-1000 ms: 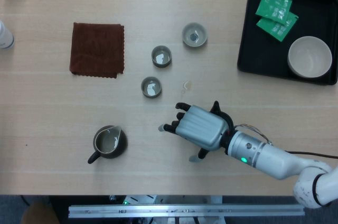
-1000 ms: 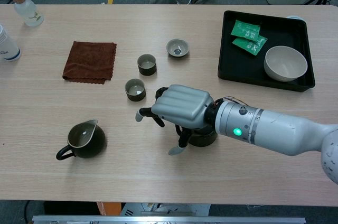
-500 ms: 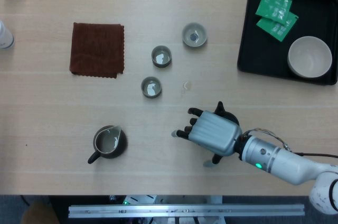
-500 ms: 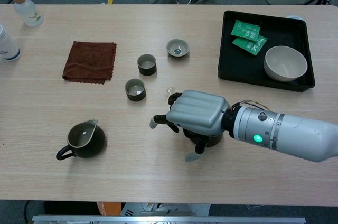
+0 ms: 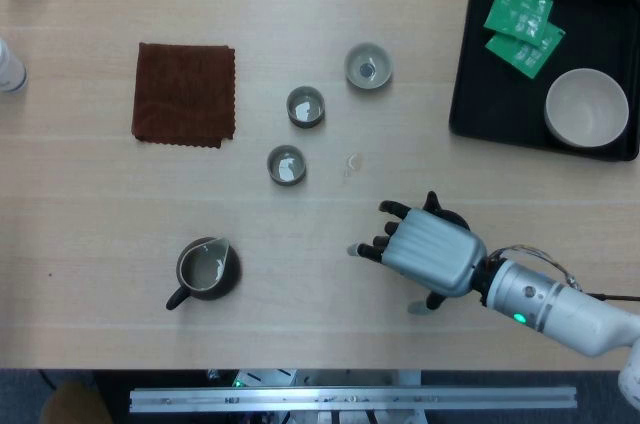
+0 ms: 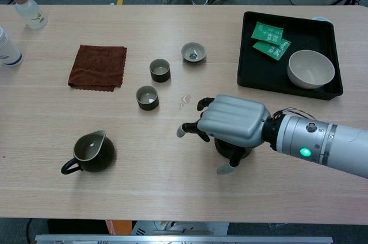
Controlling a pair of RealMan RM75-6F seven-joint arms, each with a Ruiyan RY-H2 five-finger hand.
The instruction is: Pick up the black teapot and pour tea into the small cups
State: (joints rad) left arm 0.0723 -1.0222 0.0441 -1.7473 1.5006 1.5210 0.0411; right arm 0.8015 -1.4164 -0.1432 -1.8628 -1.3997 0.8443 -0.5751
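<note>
So the black teapot (image 6: 233, 151) is tucked almost completely under the right hand (image 6: 233, 120), at lower centre-right of the chest view. Only a dark, rounded bit of body is seen below the palm, and a sliver of black peeks out past the top of the hand in the head view. Spout and lid can't be made out.

Compared with a second ago, hand and pot have both been shifted toward the right of the frame, away from the three small cups (image 5: 286, 165) at centre. Since the pot has gone along with the hand, it's probably being gripped. The fingers are curled down around it with the tips poking out on the left, though the actual contact is hidden.

Something pale is seen in each cup, and a small wet-looking spot (image 5: 351, 162) is left on the table beside them, so pouring may already be finished and the pot is being carried back. The left hand isn't shown anywhere.
</note>
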